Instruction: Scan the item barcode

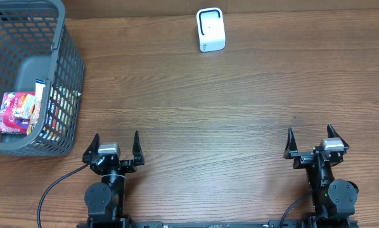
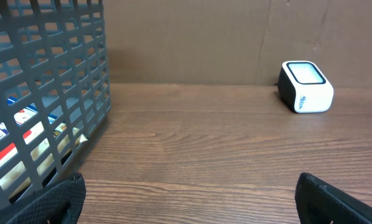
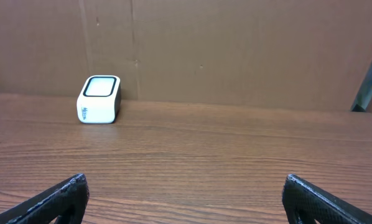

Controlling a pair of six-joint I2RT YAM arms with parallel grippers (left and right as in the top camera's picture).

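1. Find the grey basket (image 1: 68,82) at the far left of the worktop (image 1: 202,114). A pink packet (image 1: 15,113) lies flat inside it, and a white-and-blue pack (image 1: 39,101) stands on edge just to its right.
2. Locate the white scanner (image 1: 210,30) at the far edge, about mid-width and well apart from the basket.
3. Check the left arm (image 1: 104,196) at the near edge, near the basket's corner. The left jaws stand wide and empty.
4. Check the right arm (image 1: 332,190) at the near right. The right jaws also stand wide and empty.
5. In the left wrist view you see printed packs through the mesh, but the print is too small to read.
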